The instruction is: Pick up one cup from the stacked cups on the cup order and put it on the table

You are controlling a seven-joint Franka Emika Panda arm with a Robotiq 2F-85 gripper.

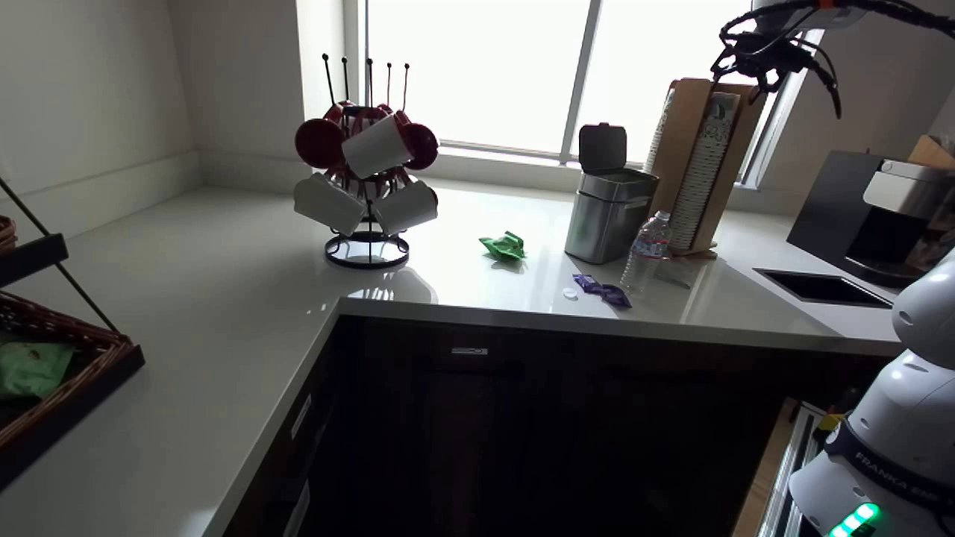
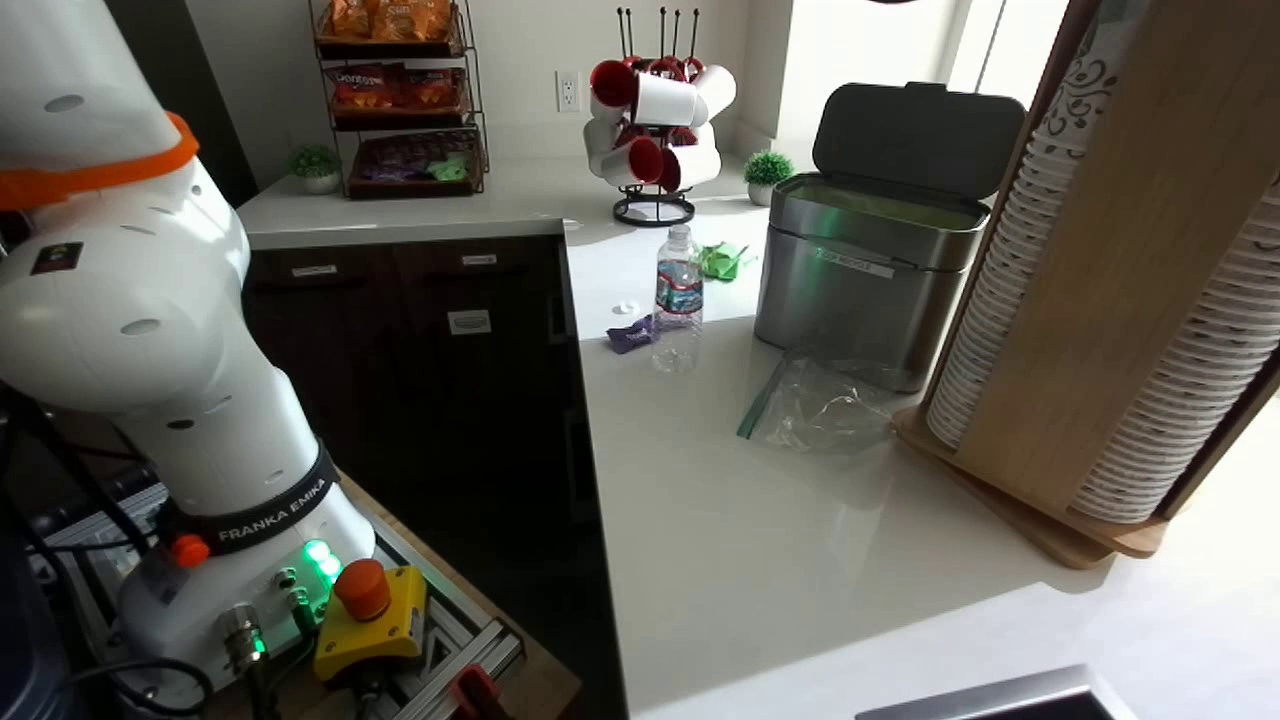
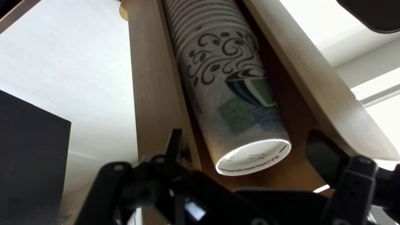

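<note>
Black two-fingered gripper (image 3: 245,145) up at the top of the tall light-brown wooden cup holder (image 2: 1090,260); fingers (image 3: 325,155) spread wide, holding nothing. Wrist view: the white paper cup (image 3: 234,103) with brown swirls and a blue-and-green motif sits in its slot between them — base toward the camera, a visible gap on either side. It is the top of its stack, upside down over more white paper cups (image 3: 206,15) nested below. In both exterior views the holder stands on the glossy white countertop (image 2: 700,520), just beside a brushed-steel bin (image 2: 850,300) with its dark grey lid (image 2: 915,140) raised. Near the holder's foot, a clear plastic bag (image 2: 815,410) with a green edge. Clear plastic bottle (image 2: 679,290) with a blue-and-red label upright near the counter's edge; a twisted purple wrapper (image 1: 587,283) and a small round white piece (image 1: 570,294) near it, a crumpled green wrapper (image 1: 505,246) farther off. Black wire mug rack (image 1: 367,265) well apart from the holder, hung with white mugs (image 1: 379,147), red inside. White jointed robot arm (image 2: 230,440), green lights (image 2: 317,551) lit at its base — in both exterior views.
</note>
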